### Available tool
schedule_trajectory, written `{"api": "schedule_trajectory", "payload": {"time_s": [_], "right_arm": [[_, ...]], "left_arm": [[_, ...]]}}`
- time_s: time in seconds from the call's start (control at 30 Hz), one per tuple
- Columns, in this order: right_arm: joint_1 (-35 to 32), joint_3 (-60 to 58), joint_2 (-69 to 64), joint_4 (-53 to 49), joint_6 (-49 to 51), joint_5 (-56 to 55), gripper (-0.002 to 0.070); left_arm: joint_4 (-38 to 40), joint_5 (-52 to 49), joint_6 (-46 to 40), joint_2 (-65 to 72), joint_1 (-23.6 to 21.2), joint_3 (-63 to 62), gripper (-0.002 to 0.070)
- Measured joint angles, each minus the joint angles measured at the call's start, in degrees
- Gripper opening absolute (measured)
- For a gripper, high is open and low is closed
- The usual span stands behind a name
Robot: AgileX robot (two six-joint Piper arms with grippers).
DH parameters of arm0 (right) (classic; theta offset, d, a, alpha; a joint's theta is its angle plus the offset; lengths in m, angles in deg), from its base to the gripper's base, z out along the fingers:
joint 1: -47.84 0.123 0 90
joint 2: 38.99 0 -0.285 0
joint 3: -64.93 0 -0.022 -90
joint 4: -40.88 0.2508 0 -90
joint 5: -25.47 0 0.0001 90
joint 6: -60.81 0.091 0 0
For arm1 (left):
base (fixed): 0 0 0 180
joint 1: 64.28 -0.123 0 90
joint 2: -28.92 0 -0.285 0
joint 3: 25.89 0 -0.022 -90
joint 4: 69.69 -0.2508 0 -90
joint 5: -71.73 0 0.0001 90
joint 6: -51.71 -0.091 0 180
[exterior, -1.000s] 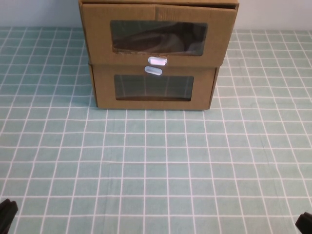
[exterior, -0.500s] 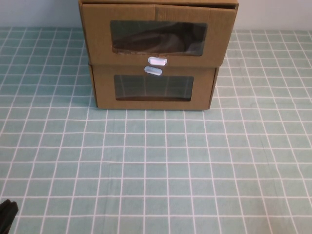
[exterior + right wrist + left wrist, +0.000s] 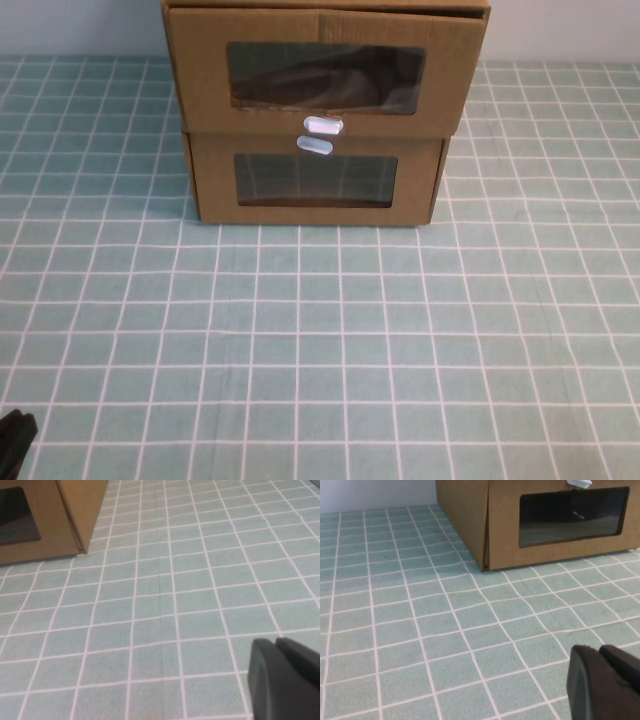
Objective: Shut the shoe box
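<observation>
The shoe box [image 3: 325, 75] is the upper of two stacked brown cardboard boxes at the back middle of the table. Its front has a wide clear window and a small white pull tab [image 3: 322, 125], and it overhangs the box below. My left gripper [image 3: 12, 440] is shut and empty at the near left corner, far from the boxes; it also shows in the left wrist view [image 3: 600, 652]. My right gripper [image 3: 275, 642] is shut and empty, low over the near right of the table. It is out of the high view.
The lower cardboard box [image 3: 315, 185] has a smaller, narrower window and its own white tab [image 3: 314, 146]. It shows in the left wrist view [image 3: 505, 535] and its corner in the right wrist view [image 3: 60, 525]. A green checked cloth [image 3: 320, 340] covers the table.
The tip of my right gripper has drawn back out of the high view's near right corner. The boxes and my left gripper have not moved.
</observation>
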Motion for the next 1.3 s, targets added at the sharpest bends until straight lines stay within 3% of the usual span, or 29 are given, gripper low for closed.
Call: {"api": "schedule_trajectory", "payload": {"time_s": [0.73, 0.87, 1.07, 1.3], "right_arm": [[0.0, 0.0, 0.0, 0.7, -0.1, 0.2, -0.0011], [0.0, 0.0, 0.0, 0.8, -0.1, 0.2, -0.0011], [0.0, 0.0, 0.0, 1.0, -0.1, 0.2, -0.0011], [0.0, 0.0, 0.0, 1.1, -0.1, 0.2, -0.0011]], "left_arm": [[-0.3, 0.0, 0.0, 0.0, 0.0, 0.0, -0.0005], [-9.1, 1.7, 4.7, -0.1, -0.1, 0.0, -0.0005], [-34.5, 1.4, 32.7, -6.1, -6.1, 0.0, -0.0005], [-38.1, -7.8, 37.7, -6.8, -8.8, 0.0, -0.0005]]}}
